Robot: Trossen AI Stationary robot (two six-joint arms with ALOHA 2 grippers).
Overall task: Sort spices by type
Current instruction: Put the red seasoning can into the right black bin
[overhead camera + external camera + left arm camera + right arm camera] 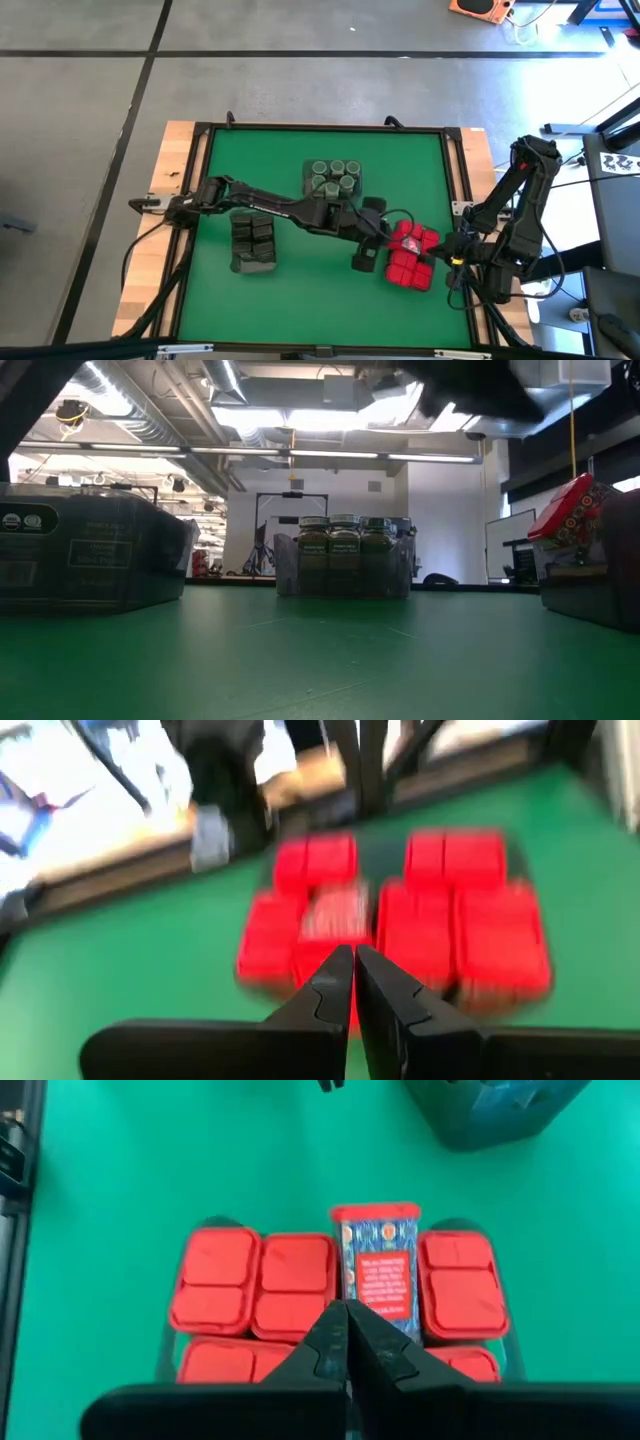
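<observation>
Several bright red boxes (410, 255) stand packed in a grey tray (165, 1350) at the mat's right. One red box (378, 1265) lies tilted on the others with its label up, and it also shows in the low view (562, 510). My left gripper (352, 955) is shut with nothing between its fingers, just above the red boxes (400, 930); its arm reaches across the mat (388, 238). My right gripper (347, 1315) is shut too, waiting over the red boxes from the table's right side. Round jars (335, 178) and dark tins (255, 240) sit in their own trays.
The jar tray (343, 555) stands at mid-table toward the far edge. The tin tray (90, 555) stands at the left. The green mat (300, 300) is bare near the front edge.
</observation>
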